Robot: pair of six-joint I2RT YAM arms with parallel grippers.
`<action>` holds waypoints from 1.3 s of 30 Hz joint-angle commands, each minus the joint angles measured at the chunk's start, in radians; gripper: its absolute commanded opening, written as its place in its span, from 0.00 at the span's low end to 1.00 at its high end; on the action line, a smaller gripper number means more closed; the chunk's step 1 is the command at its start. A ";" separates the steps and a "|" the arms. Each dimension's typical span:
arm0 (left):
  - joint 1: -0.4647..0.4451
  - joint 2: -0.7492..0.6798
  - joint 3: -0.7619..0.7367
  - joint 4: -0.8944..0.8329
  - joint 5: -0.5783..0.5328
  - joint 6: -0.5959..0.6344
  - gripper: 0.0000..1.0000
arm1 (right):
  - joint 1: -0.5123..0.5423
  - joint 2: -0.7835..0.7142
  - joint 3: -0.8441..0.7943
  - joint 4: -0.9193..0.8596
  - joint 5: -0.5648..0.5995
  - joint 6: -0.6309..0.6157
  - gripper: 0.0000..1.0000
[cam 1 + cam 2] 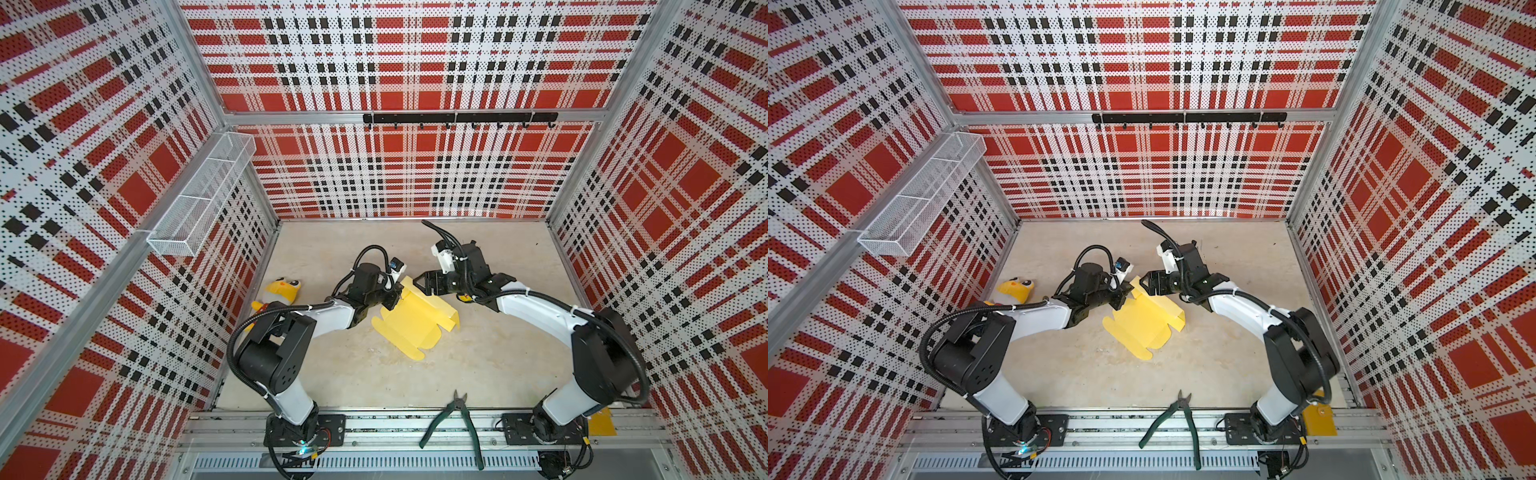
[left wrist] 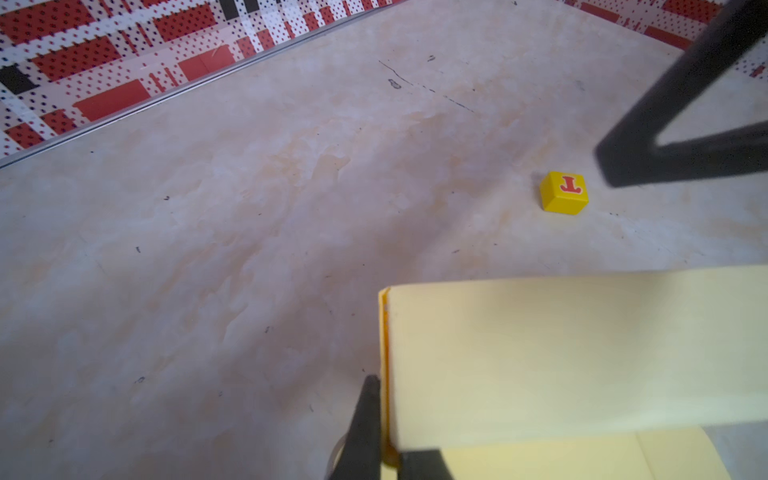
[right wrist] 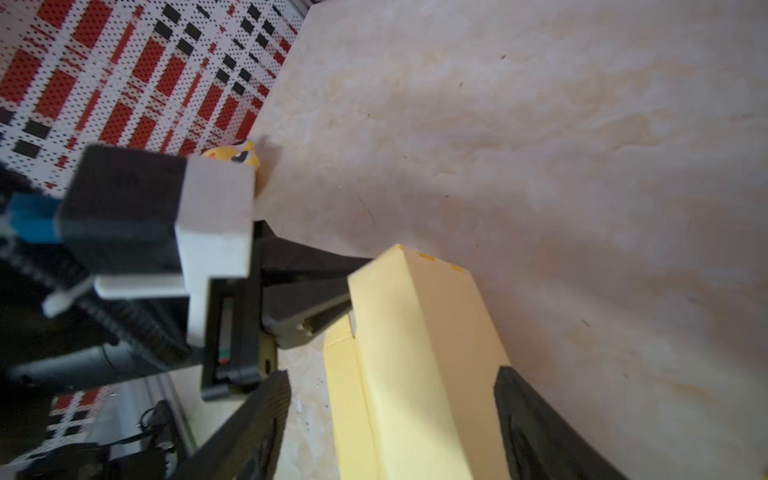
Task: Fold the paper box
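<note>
A: Where was the paper box (image 1: 409, 322)?

B: On the tabletop (image 1: 478, 365), mid-cell. The left gripper (image 1: 392, 302) pinched one raised wall, presumably as an anchor. The right gripper (image 1: 422, 286) stood open astride the raised cardboard, probably to crease it.

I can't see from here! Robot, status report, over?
Left tool shut on box flap. Right tool open, straddling raised wall. Cube nearby, not touching.

Your surroundings: perforated red-white-black plaid wall panels (image 1: 407, 62) on three sides, silver aluminium frame posts (image 1: 197, 62) at corners. Pale beige mottled floor (image 1: 478, 365), scuffed. White wire-mesh basket shelf (image 1: 203, 195) on left-hand wall; black hook rail (image 1: 457, 118) across back wall. Even light.
</note>
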 commanded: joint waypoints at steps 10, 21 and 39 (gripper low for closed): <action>-0.017 0.045 -0.015 0.064 0.011 0.024 0.00 | -0.045 0.191 0.028 0.242 -0.142 0.150 0.78; -0.018 0.066 -0.013 0.074 0.004 0.039 0.01 | -0.081 0.290 -0.017 0.345 -0.173 0.230 0.67; -0.035 0.170 0.024 0.165 0.020 0.040 0.23 | -0.163 0.309 -0.102 0.431 -0.242 0.286 0.62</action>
